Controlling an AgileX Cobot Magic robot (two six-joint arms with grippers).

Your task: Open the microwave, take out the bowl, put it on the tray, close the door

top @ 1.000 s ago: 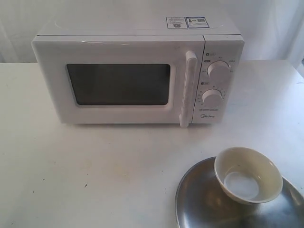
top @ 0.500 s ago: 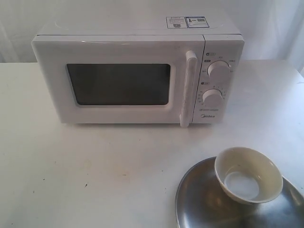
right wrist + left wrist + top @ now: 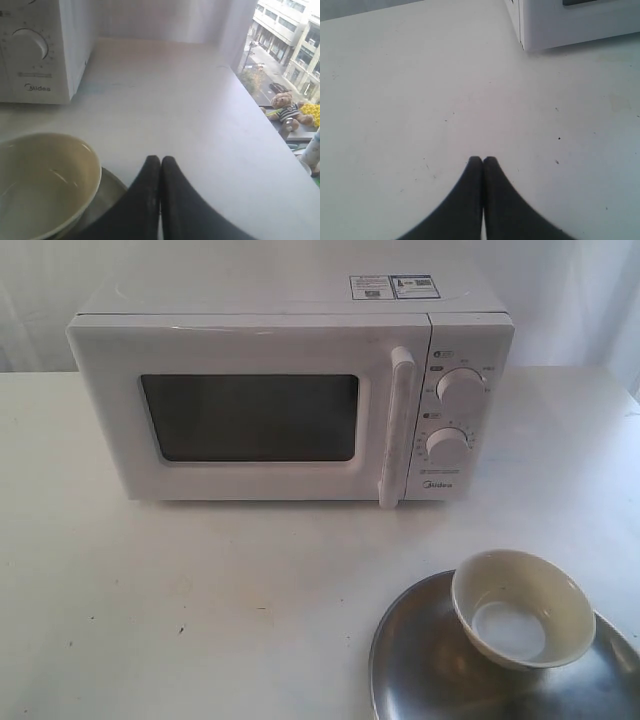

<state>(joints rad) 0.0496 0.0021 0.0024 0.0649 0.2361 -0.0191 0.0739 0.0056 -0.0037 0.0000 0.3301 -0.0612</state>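
The white microwave [image 3: 290, 390] stands at the back of the table, its door [image 3: 250, 415] flush with the front and the bar handle [image 3: 395, 425] upright beside the two dials. The cream bowl [image 3: 520, 607] rests on the silver tray [image 3: 420, 660] at the front right. In the right wrist view the bowl [image 3: 40, 180] and the tray [image 3: 102, 200] lie just beside my right gripper [image 3: 160, 159], which is shut and empty. My left gripper [image 3: 482, 160] is shut and empty over bare table, a corner of the microwave [image 3: 570, 25] beyond it. Neither arm shows in the exterior view.
The white table [image 3: 200, 600] ends on the right at an edge [image 3: 270, 120], with a window ledge holding a teddy bear [image 3: 285, 112] beyond it. A white curtain hangs behind the microwave.
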